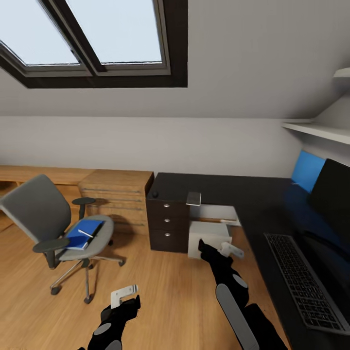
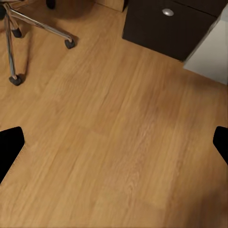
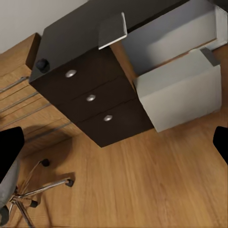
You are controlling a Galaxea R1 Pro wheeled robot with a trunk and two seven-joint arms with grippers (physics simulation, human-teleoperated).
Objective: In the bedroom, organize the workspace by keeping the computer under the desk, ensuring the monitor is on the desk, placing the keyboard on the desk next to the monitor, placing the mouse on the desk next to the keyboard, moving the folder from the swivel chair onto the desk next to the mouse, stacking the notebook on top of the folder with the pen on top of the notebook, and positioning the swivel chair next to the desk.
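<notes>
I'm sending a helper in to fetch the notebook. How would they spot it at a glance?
Look at the black desk, at the end above its dark drawers. The notebook lies flat at the front edge there, overhanging slightly. It is a thin grey rectangle, unlike the small round dark mouse near it.

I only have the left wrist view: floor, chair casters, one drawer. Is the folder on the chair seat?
Observer: Yes. The folder lies on the swivel chair seat, with the pen on top of it.
Operator: Where is the notebook?
Observer: The notebook sits on the desk, overhanging the edge above the computer.
Operator: Is the right arm carrying anything?
Observer: No. The right gripper is open and empty, in front of the computer.
</notes>
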